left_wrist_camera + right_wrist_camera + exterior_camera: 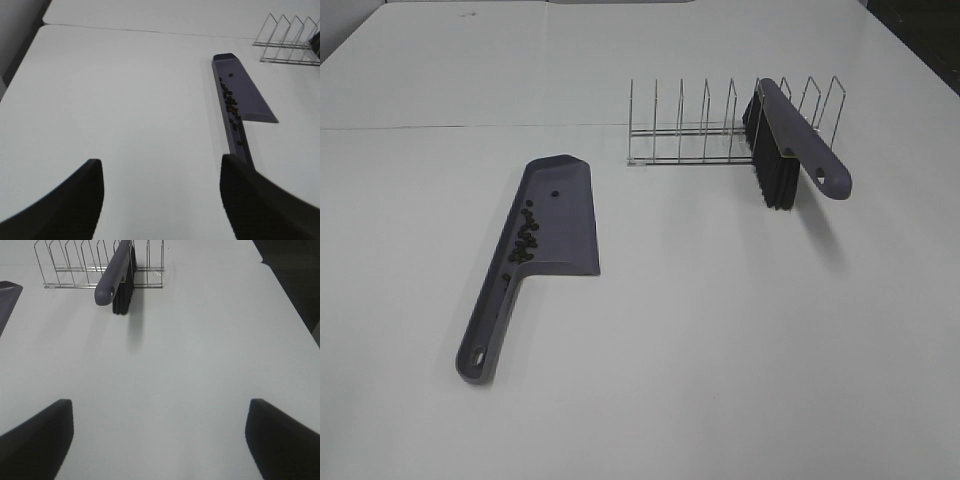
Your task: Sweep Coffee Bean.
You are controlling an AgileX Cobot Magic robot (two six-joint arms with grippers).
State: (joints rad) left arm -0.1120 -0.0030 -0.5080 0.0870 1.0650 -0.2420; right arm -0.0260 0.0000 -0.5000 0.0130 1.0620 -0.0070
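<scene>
Obs: coffee beans [524,238] lie inside the grey-purple dustpan [570,215], bunched along its raised side wall, one or two strays further down the handle channel, one lone bean nearer the pan's far end. No beans visible on the bare bench [720,350] in any view. Dustpan lies flat on the bench, left of centre, handle toward the near edge. Brush [798,140] is parked in the wire rack [705,125] toward the far right part of the bench, bristles down, handle sticking out toward the near side. Judgement: sweeping looks done or nearly so; step in hand reads as end/retreat phase, both arms pulled back, neither near a tool. Left fingers [75,200] spread apart, nothing between them; right fingers [40,435] spread wider, also empty. If more is wanted, next move prob. calls for left arm to take the dustpan handle and keep the pan level so the beans don't roll out over the open lip. Views: overhead cam gives the whole layout, pan vs. rack well apart, but shows no arm at all. Left wrist cam shows the beans strung down the pan + part of the rack, brush barely. Right wrist cam shows brush hanging in the rack clearly, only a sliver of the pan at frame edge, no beans.
</scene>
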